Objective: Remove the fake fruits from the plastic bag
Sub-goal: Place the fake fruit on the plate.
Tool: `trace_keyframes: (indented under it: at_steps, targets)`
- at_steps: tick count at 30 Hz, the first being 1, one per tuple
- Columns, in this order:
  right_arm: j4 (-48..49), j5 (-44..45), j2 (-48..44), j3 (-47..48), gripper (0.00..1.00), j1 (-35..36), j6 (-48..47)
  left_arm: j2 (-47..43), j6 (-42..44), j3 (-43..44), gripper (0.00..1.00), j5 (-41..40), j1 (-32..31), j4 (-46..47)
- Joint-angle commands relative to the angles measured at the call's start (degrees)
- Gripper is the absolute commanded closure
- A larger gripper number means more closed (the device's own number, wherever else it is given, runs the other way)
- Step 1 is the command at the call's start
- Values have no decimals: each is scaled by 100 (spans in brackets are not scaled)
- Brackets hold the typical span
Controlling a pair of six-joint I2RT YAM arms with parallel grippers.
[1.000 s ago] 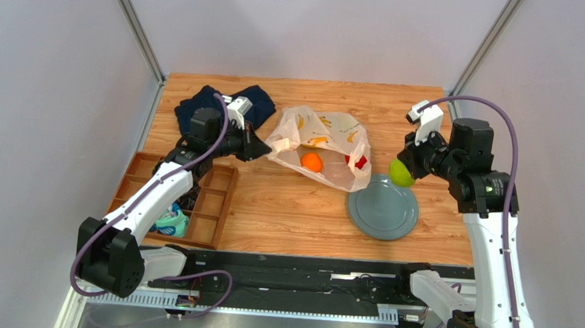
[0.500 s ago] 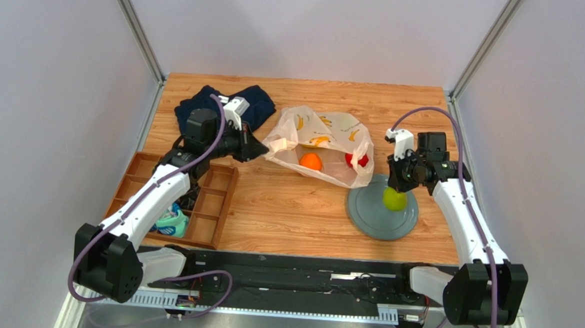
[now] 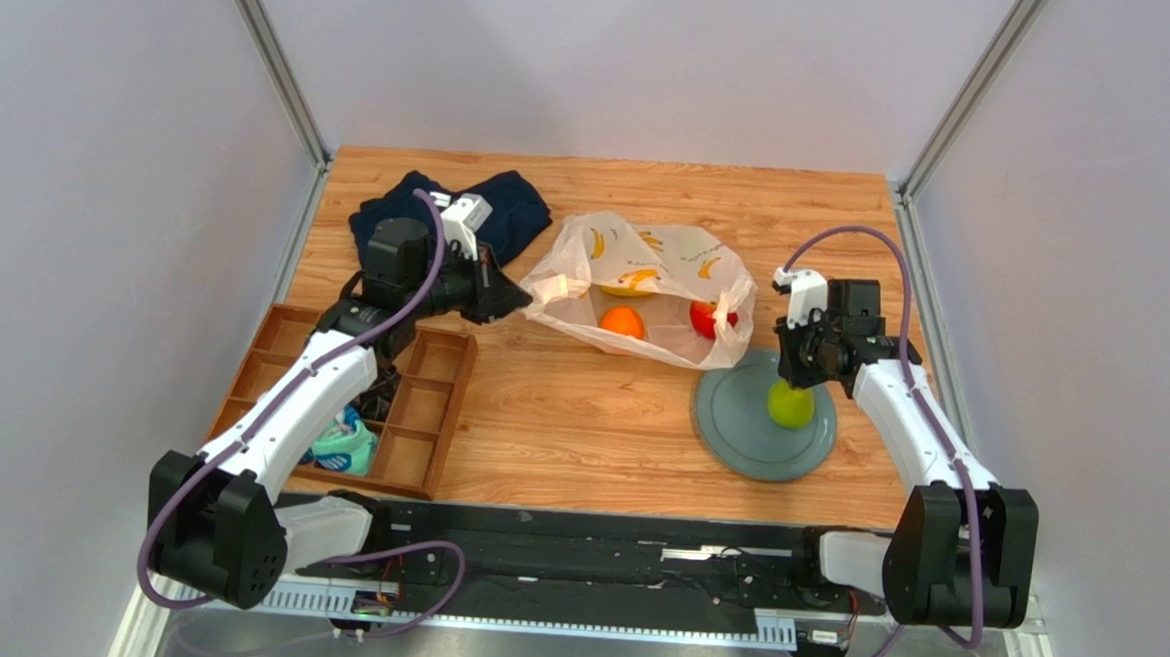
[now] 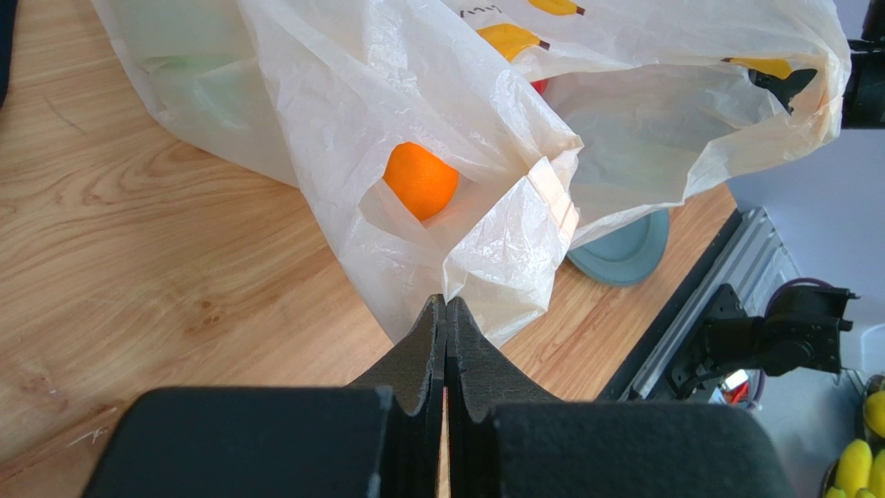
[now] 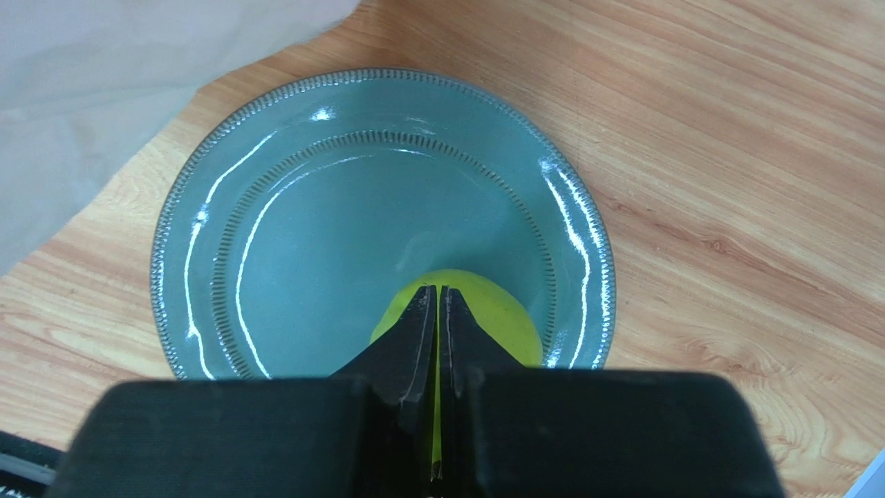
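While left hand (image 4: 447, 304) is pinching the flimsy plastic bag (image 4: 343, 135) by its handle, right hand (image 5: 436, 297) is clenching a glossy green apple (image 5: 506, 324)

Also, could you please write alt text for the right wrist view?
The right gripper, shut on the top of a green apple, holds it on a grey-blue plate near the lower rim. The plate sits on a wooden table, with the plastic bag at upper left.
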Motion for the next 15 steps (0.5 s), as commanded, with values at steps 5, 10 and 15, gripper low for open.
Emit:
trace_keyframes:
  at_steps: [5, 10, 15]
  targets:
    - [620, 65, 172, 72, 96, -69, 167, 81, 95, 92, 100, 120, 28, 166]
    - [655, 117, 392, 90, 96, -234, -61, 90, 69, 74, 100, 137, 28, 175]
    - [480, 12, 560, 371, 71, -297, -159, 63, 95, 153, 100, 172, 28, 114]
